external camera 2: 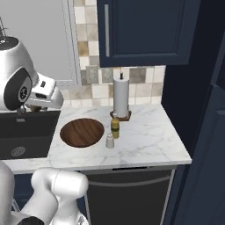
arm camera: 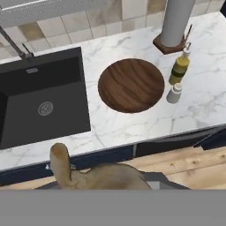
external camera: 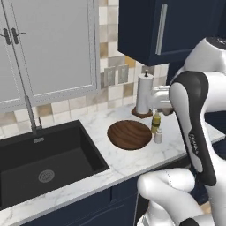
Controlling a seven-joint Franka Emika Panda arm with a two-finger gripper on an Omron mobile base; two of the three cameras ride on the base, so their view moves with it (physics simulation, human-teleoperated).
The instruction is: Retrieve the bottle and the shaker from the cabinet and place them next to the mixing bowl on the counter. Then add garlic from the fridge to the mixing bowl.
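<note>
The bottle and the shaker stand upright on the counter, touching or nearly so, just beside the right rim of the mixing bowl, with the paper-towel roll behind them; I judge that placing done, set close so the bowl stays free for the garlic. My pincer is closed and sits high above the counter's front edge; a tan, rounded thing shows at its tips, and I cannot tell whether I hold it. The sink lies left of the bowl.
</note>
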